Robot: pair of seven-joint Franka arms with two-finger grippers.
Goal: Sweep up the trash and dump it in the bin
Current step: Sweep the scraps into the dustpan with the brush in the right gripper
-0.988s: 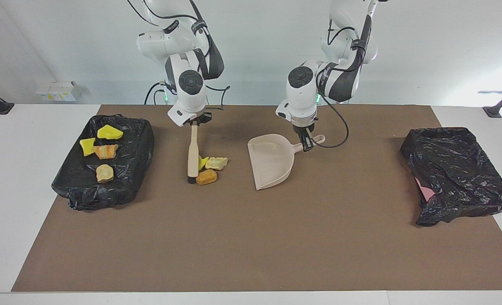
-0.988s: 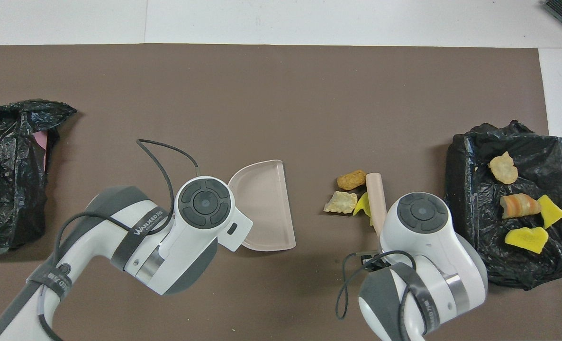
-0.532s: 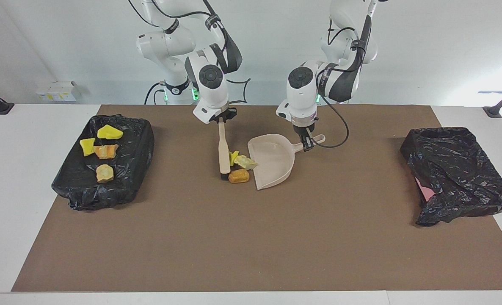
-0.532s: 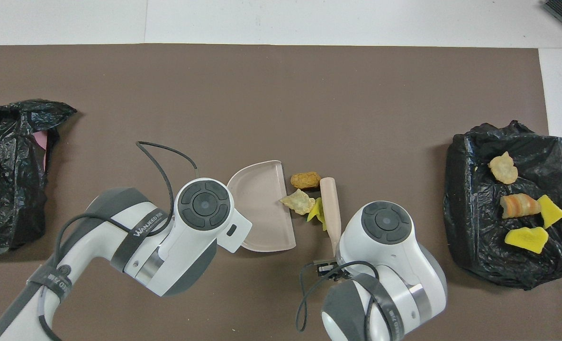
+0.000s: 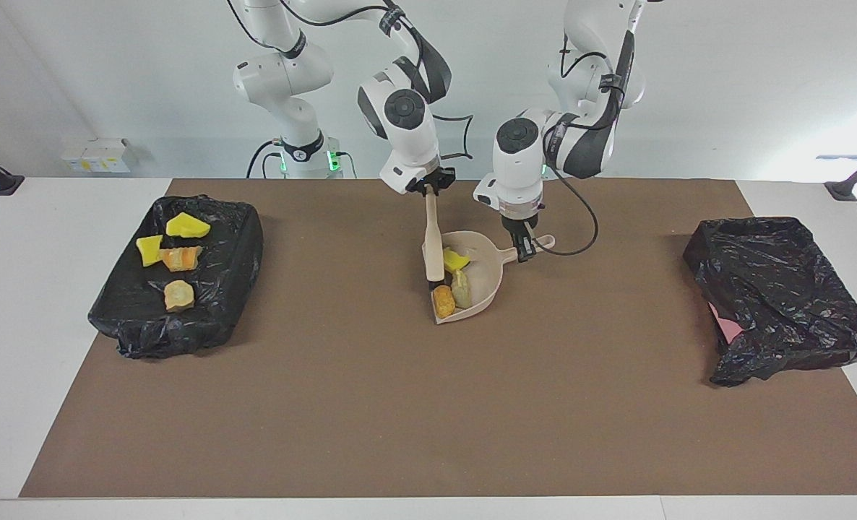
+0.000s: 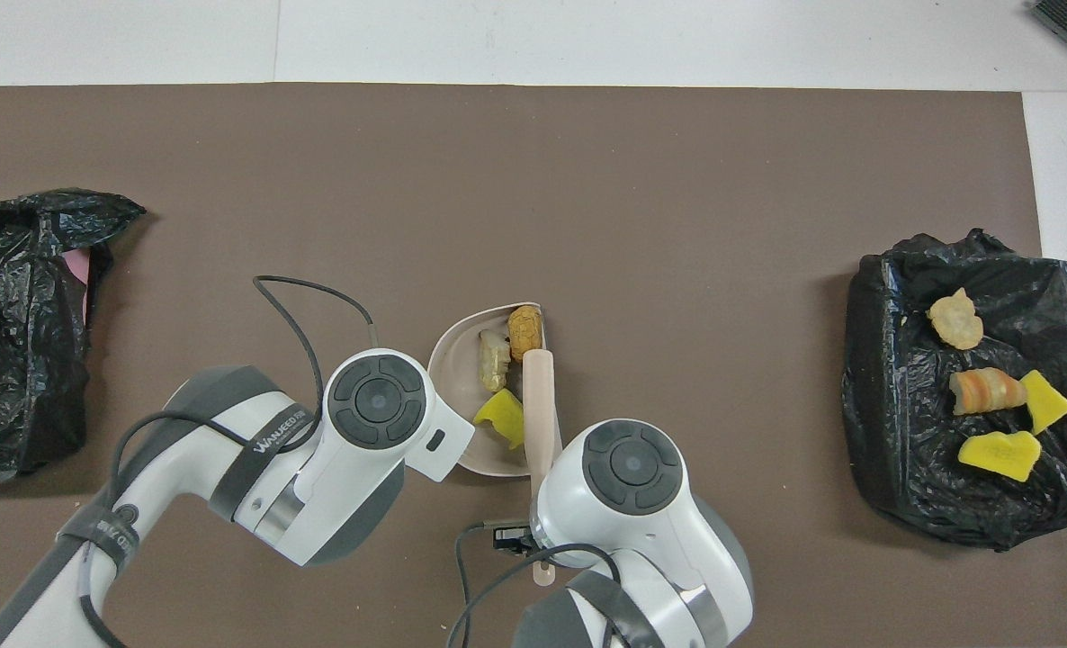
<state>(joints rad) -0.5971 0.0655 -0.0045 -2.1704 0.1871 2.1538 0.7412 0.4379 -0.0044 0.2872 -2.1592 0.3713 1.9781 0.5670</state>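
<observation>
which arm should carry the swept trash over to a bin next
Left, probably. The left gripper is shut on the beige plastic dustpan holding three trash lumps. The right gripper holds only the beige brush.

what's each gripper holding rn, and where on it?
Right gripper: brush, by the top of its handle. Left gripper: dustpan, by its handle.

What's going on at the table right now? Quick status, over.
Right gripper shut on brush, left gripper shut on dustpan handle. Three trash lumps in dustpan, four on black bag at right arm's end. Nothing in the way.
</observation>
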